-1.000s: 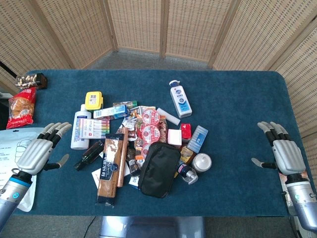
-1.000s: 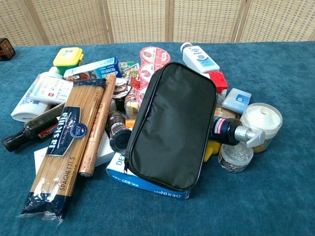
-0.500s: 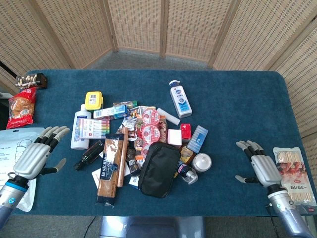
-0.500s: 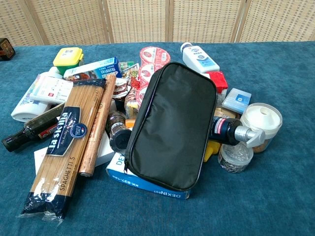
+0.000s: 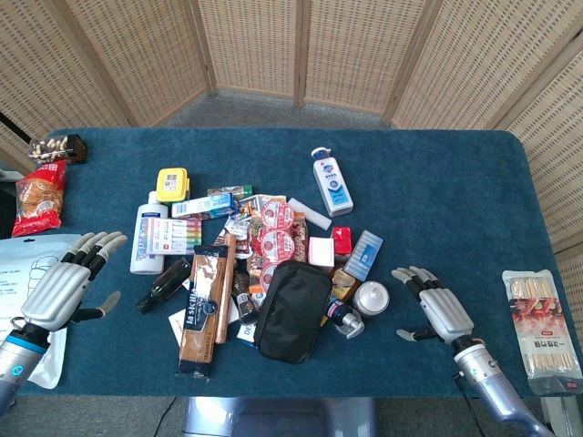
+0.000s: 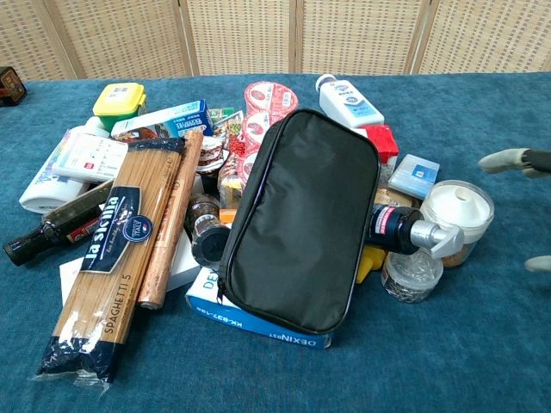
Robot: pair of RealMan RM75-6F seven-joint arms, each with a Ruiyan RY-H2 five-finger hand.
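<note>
Blue-clothed counter (image 5: 437,182) carrying clutter. Right hand (image 5: 441,311) hovering lower right, fingers spread, holding nothing, nearest the white-lidded jar (image 5: 372,297) at frame centre-right: likely rigid, smooth, light; best grasped around its sides. Left hand (image 5: 62,288) likewise spread, empty.

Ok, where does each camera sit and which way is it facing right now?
Head view: high above the near edge, looking down on the whole table; both arms show, left hand and right hand open over the cloth.
Chest view: low at the near edge, looking across the pile; only fingertips of the right hand enter at the right edge.
Shared: black pouch, spaghetti pack, white-lidded jar.
</note>
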